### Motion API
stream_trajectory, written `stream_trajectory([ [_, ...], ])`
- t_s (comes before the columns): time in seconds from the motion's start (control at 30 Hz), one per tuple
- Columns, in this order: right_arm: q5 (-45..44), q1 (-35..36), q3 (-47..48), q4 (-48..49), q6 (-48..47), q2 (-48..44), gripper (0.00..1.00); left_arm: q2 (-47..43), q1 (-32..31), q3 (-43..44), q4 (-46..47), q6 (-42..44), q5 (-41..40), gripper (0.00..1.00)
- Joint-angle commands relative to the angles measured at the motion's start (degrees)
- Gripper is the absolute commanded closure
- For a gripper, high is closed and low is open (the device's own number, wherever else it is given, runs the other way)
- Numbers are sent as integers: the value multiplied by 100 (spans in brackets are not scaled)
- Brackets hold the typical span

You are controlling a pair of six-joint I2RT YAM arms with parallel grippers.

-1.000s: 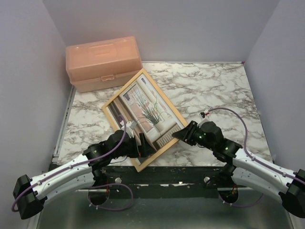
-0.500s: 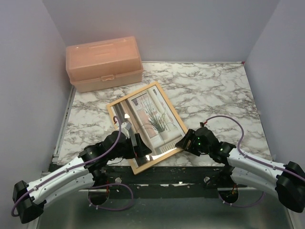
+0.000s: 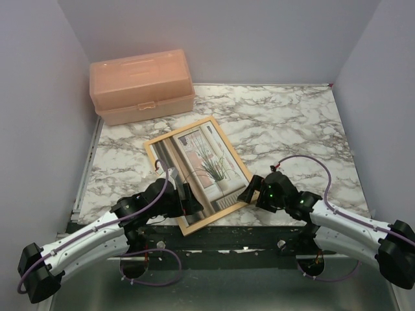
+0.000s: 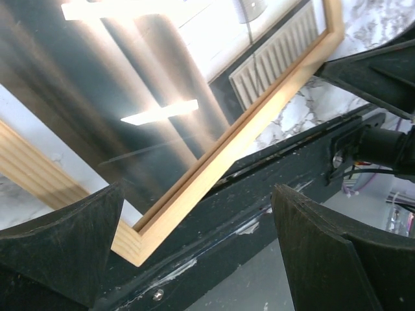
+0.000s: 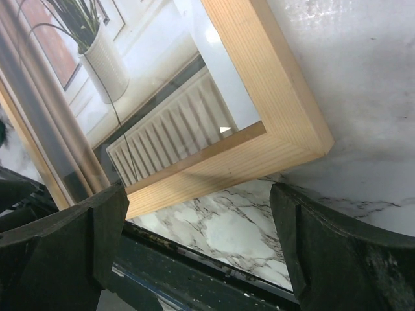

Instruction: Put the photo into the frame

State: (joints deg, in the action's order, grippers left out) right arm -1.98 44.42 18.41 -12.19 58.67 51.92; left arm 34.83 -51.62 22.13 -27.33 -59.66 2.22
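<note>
Plainly, the biggest risk lies at the end of the frame [image 5: 266,78] farthest from the toolbox [image 3: 141,84]. The frame lies flat on the table [image 3: 292,129], a little way out from the toolbox towards the arms. The photo [image 3: 204,162] sits inside it, picture side up, so the job looks close to finished. The corner farthest from the toolbox seems to stick out past the marble, over the dark rail.

The left gripper [image 4: 198,191] is fully released and holds nothing. That far corner shows between its fingers, and I cannot tell whether either finger touches the wood. If a finger catches the bar as the arm draws away, it could drag the frame further from the toolbox and tip it off the table.

The right gripper [image 5: 198,188] is also spread wide and empty, just beside the frame's other corner on the side away from the toolbox, apart from the wood. A sideways brush there could turn the frame and push the overhanging corner out more. Any tilt could also let the thin photo slide or buckle inside the bars. Glare covers the picture, so I cannot tell whether anything lies over it.

Counted: one frame, one photo, one toolbox, one table, two grippers, both empty.
</note>
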Motion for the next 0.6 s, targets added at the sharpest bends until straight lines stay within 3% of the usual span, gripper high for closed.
stream_trajectory([
  [0.0,-52,-6,279,-779,-250,41,0,248,71,7,-169,-46,100,2],
  [0.37,-280,-4,1080,-1540,-829,687,0,501,158,88,-44,-24,292,1],
  [0.57,-667,-16,1793,-2204,-1026,1346,0,146,233,335,-1089,-154,-596,2],
])
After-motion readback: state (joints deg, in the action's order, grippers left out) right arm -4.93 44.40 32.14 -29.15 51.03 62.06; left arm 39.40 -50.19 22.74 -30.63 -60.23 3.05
